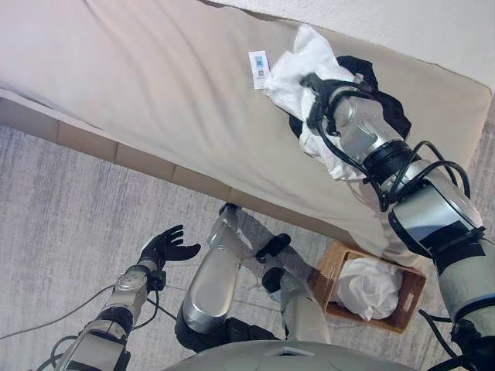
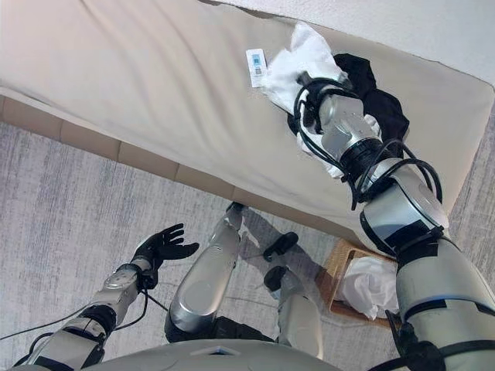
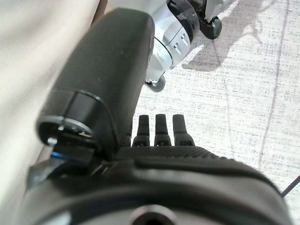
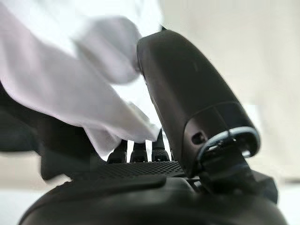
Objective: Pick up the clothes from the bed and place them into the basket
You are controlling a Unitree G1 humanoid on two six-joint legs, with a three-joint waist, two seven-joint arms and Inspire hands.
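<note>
Two hands: R hand stretched onto bed, touching white garment; L hand low, fingers spread, empty.

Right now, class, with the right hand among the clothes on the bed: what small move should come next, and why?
Probably curl the right hand shut on the white garment: the cloth lies against its thumb and fingers, but no firm grip shows. The basket waits below.
</note>
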